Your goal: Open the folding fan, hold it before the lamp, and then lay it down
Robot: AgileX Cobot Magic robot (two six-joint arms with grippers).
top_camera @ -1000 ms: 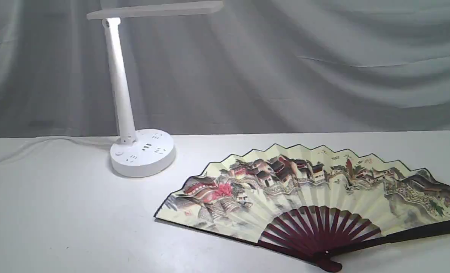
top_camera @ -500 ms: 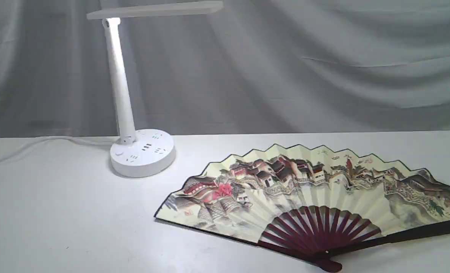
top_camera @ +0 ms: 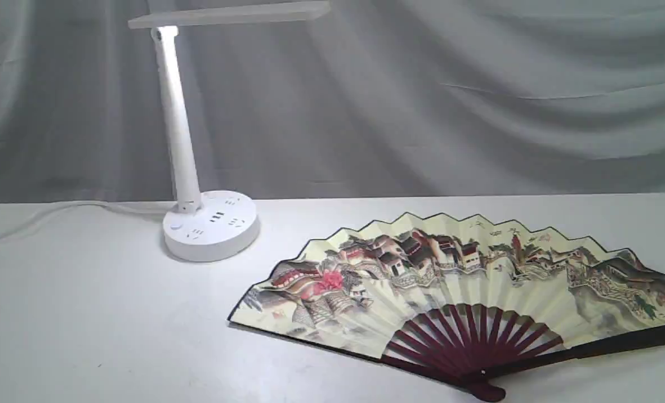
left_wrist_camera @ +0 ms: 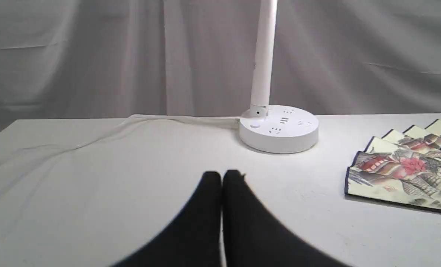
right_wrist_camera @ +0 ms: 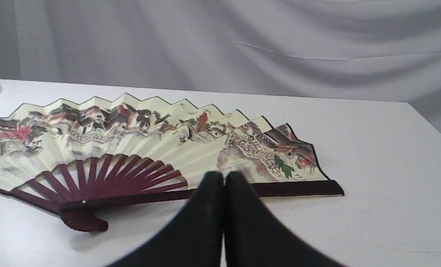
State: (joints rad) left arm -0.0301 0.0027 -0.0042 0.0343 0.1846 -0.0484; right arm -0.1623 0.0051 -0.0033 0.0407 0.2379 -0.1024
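Observation:
The folding fan (top_camera: 455, 280) lies spread wide and flat on the white table (top_camera: 86, 324), cream paper with a painted village, maroon ribs meeting at the pivot near the front edge. It also shows as the fan (right_wrist_camera: 139, 148) in the right wrist view and the fan's left end (left_wrist_camera: 402, 174) in the left wrist view. The white lamp (top_camera: 198, 224) stands at the back left, its bar head lit. My left gripper (left_wrist_camera: 222, 174) is shut and empty, short of the lamp base (left_wrist_camera: 278, 128). My right gripper (right_wrist_camera: 224, 175) is shut and empty, just before the fan's guard. Neither gripper appears in the exterior view.
A white cord (left_wrist_camera: 94, 137) runs from the lamp base across the table's back left. A grey draped curtain (top_camera: 422, 101) closes off the back. The table's right edge (right_wrist_camera: 432, 126) lies beyond the fan's right end.

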